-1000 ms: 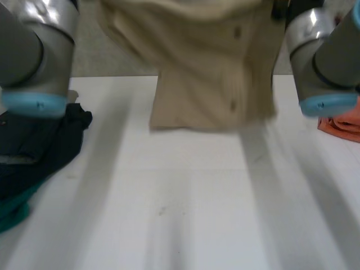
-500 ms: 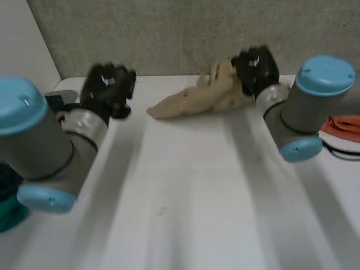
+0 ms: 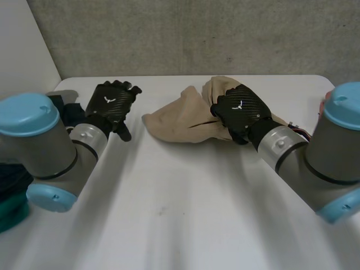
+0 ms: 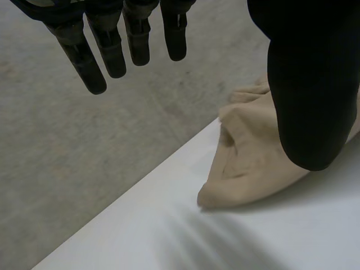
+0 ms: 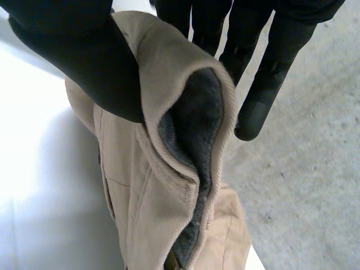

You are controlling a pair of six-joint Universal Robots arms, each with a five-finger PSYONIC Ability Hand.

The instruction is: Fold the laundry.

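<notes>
A tan garment (image 3: 179, 119) lies crumpled on the white table (image 3: 185, 202) near its far edge. My right hand (image 3: 242, 112) rests on the garment's right part and is shut on it. In the right wrist view the thumb (image 5: 73, 50) and fingers (image 5: 264, 84) pinch a fold of the tan garment (image 5: 169, 140), whose dark grey lining shows. My left hand (image 3: 109, 104) hovers to the left of the cloth, open and holding nothing. Seen from the left wrist, its fingers (image 4: 107, 50) are straight and the tan garment (image 4: 253, 169) lies beside the thumb (image 4: 306, 101), apart from it.
A pile of dark clothes (image 3: 14, 177) sits at the table's left side by my left arm, with a teal item (image 3: 11, 216) below it. A grey wall (image 3: 197, 34) runs behind the table's far edge.
The tan garment, hanging high between both hands a second ago, has come down onto the table. My left hand has let go, opened and moved down. The right hand keeps its hold.
</notes>
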